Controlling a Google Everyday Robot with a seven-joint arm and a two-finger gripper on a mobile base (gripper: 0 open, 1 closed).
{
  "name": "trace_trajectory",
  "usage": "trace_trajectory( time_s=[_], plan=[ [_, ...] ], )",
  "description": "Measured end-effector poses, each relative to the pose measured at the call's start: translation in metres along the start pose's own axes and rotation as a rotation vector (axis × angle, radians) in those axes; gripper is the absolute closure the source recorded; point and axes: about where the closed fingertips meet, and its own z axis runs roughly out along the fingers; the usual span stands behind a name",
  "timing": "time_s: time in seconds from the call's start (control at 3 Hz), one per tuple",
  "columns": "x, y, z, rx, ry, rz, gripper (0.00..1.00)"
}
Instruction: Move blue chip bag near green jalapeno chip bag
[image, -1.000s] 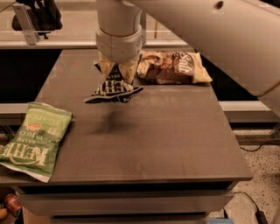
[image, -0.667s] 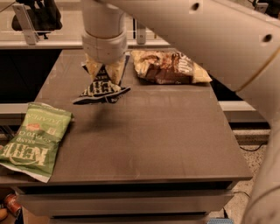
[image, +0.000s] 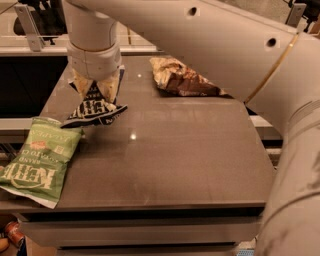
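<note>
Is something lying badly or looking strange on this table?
The green chip bag lies askew, partly hanging over the left edge of the table. The gripper, above the left side, holds the blue chip bag crumpled and tilted.

The two-finger gripper (image: 95, 89) hangs over the far-left part of the dark grey-brown tabletop (image: 190, 150), pinching the top of the dark navy-blue crinkly chip bag (image: 95, 110). The bag's lower corner hides a bit of the light green chip bag (image: 40, 160), which lies flat at the near-left edge. A crumpled tan-and-brown chip bag (image: 182, 80) blocks the far side. The thick white robot arm (image: 225, 45) spans the upper right. The middle and near-right lie open.
</note>
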Motion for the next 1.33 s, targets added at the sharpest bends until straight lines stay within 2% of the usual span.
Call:
trace_trajectory(
  time_s=[0.67, 1.33],
  plan=[
    [-0.015, -0.038, 0.016, 0.024, -0.063, -0.102, 1.0],
    [-0.005, -0.069, 0.021, 0.027, -0.06, -0.161, 1.0]
  ],
)
